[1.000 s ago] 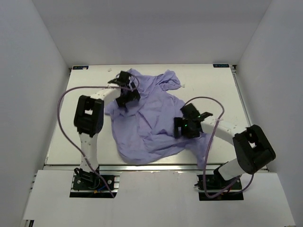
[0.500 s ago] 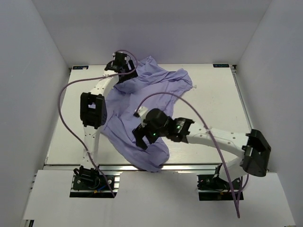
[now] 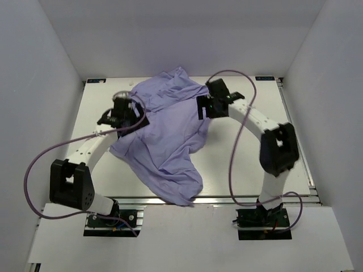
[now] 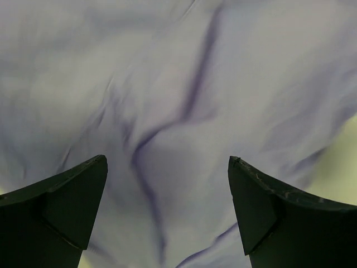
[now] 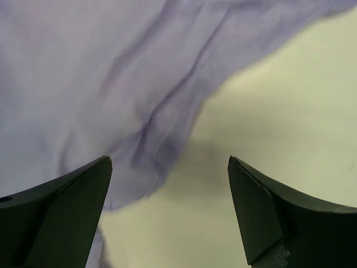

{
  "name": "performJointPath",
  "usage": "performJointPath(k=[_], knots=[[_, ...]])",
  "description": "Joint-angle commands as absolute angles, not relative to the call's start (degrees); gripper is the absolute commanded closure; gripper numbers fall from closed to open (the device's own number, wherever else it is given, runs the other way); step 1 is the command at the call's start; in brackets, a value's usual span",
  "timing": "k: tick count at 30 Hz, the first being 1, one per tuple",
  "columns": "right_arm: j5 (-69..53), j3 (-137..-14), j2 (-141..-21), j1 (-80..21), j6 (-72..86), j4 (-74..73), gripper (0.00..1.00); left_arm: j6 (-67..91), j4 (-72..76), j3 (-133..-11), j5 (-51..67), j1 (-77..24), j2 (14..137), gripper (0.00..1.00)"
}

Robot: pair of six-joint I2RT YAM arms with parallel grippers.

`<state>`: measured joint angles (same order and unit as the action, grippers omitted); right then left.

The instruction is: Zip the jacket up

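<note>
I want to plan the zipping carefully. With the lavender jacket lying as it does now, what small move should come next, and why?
Probably lower the right gripper onto the cloth edge under it and close, to start spreading. The thin lavender fabric jacket lies crumpled on the white table, no zipper visible. Both grippers are open and empty; the left gripper hangs over wrinkled cloth.

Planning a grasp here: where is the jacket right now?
Top view: the jacket lies crumpled centrally on the table, stretching from far edge to near edge, left gripper over its left side, right gripper at its far-right edge.
</note>
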<state>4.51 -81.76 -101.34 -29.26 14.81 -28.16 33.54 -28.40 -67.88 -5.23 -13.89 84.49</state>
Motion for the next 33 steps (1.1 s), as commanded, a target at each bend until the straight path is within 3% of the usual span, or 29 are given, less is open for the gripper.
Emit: performJointPath(k=[1,7,10,13,19,23,27,29,33], knots=[[11.51,-99.18,-112.9,-27.69,11.08,-35.64,0.11,37.35,-27.5,-56.09,-5.62,-13.97,81.04,0.02],[9.68,-124.67,-134.8,-27.33,9.23,-40.77,0.11,39.19,-26.72,-50.97,-7.55,-13.8,81.82,0.02],[9.32,-126.75,-138.87,-27.33,10.9,-40.7,0.11,39.11,-26.19,-54.47,-7.29,-13.8,88.4,0.02],[8.71,-118.87,-136.77,-27.25,11.08,-37.28,0.11,37.8,-26.36,-58.69,-9.65,-13.8,97.53,0.02],[6.78,-99.7,-127.55,-27.33,14.06,-34.11,0.12,37.0,-33.57,-79.34,-16.35,-13.8,118.78,0.02],[3.61,-80.46,-114.93,-27.68,19.76,-29.46,0.16,32.89,-33.75,-94.8,-11.97,-13.8,131.63,0.02],[0.44,-57.46,-101.19,-32.93,24.5,-23.66,0.16,27.96,-36.56,-119.01,-2.58,-13.97,144.55,0.02],[-1.84,-53.1,-94.35,-38.2,26.27,-22.59,0.16,26.03,-37.53,-126.27,4.78,-14.41,150.26,0.02],[-2.9,-50.27,-87.99,-39.9,29.35,-22.16,0.14,23.38,-33.85,-132.28,2.73,-18.01,150.91,0.02]])
